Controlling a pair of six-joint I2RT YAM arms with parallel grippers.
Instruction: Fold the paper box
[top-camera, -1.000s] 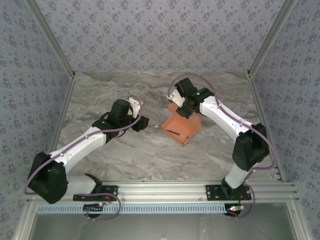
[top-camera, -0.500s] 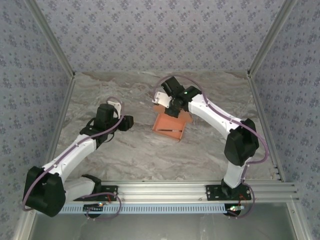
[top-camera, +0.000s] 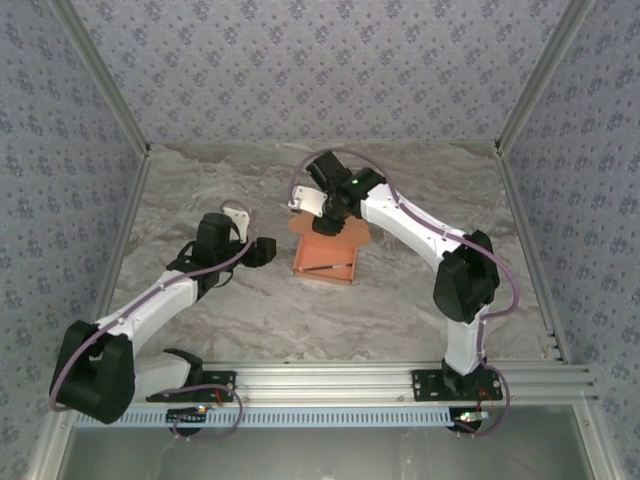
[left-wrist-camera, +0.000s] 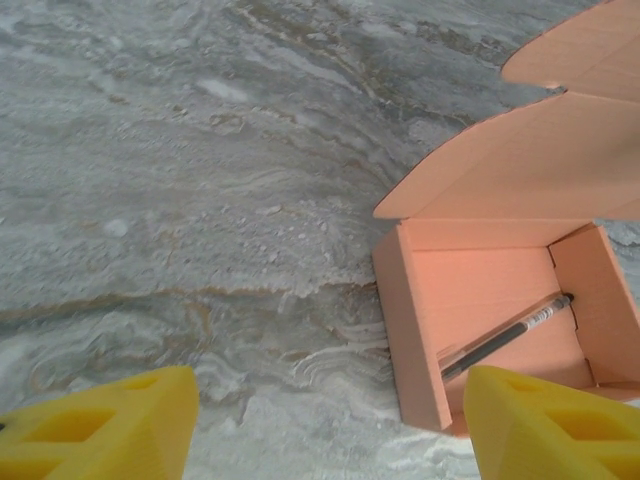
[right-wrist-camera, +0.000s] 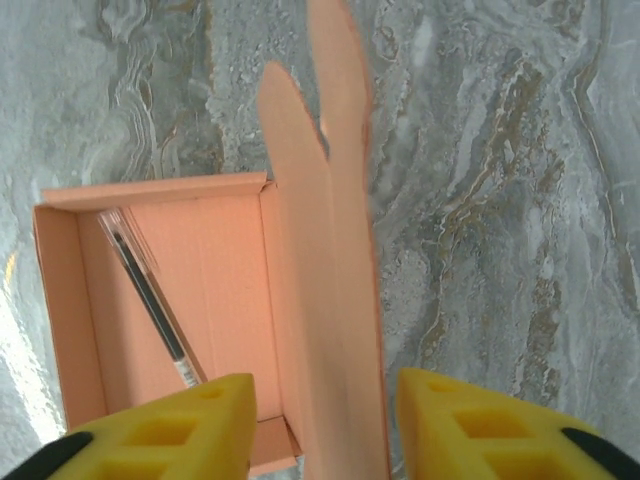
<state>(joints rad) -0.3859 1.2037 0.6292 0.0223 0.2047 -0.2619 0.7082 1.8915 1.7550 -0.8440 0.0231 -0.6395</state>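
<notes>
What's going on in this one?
The box sits on the table with its tray formed, a pen lying inside and the lid standing upright. The right gripper is over the box's far edge, jaws apart on either side of the lid and seemingly not clamping it. The left gripper is open beside the box, holding nothing. The lid is not yet closed.

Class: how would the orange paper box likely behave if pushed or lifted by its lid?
The paper box looks thin-walled, so probably light and apt to slide on the table. Its raised lid flap would likely bend. The pen inside may roll.
</notes>
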